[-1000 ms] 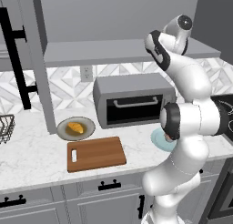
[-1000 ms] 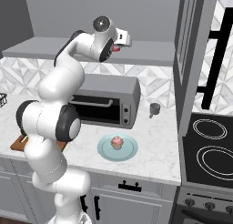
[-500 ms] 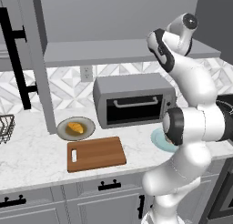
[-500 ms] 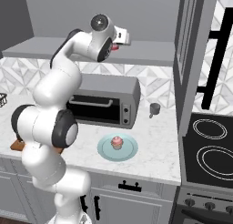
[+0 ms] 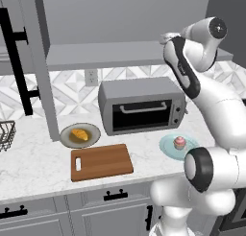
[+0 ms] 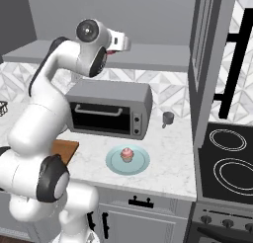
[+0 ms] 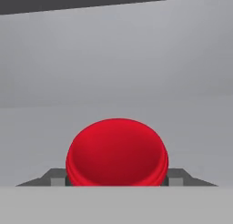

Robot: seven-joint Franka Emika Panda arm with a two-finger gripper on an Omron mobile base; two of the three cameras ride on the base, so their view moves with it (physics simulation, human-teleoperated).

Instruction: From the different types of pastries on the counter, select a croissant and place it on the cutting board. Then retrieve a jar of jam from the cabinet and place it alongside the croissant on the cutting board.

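Note:
My gripper (image 7: 116, 177) is up at the grey cabinet shelf (image 5: 110, 55), shut on the jar of jam (image 7: 117, 150). The jar's red lid sits between the two dark fingertips (image 7: 57, 177). In the right base view a sliver of the red jar (image 6: 112, 51) shows under the hand. Down on the counter (image 5: 33, 168), the golden croissant (image 5: 79, 134) lies on a round plate (image 5: 93, 135) just behind the brown cutting board (image 5: 101, 161). The board itself is bare. A pink-frosted cupcake (image 5: 179, 142) stands on a pale blue plate (image 5: 167, 146) to the right.
A grey toaster oven (image 5: 141, 105) stands on the counter under the shelf, between the two plates. A wire basket (image 5: 6, 134) is at the far left. A small grey cup (image 6: 168, 118) and a black stovetop (image 6: 227, 160) are to the right.
The gripper's fingers have closed on the red jar at the shelf. The arm has moved a lot, its elbow swinging well down; the things on the counter have not moved.

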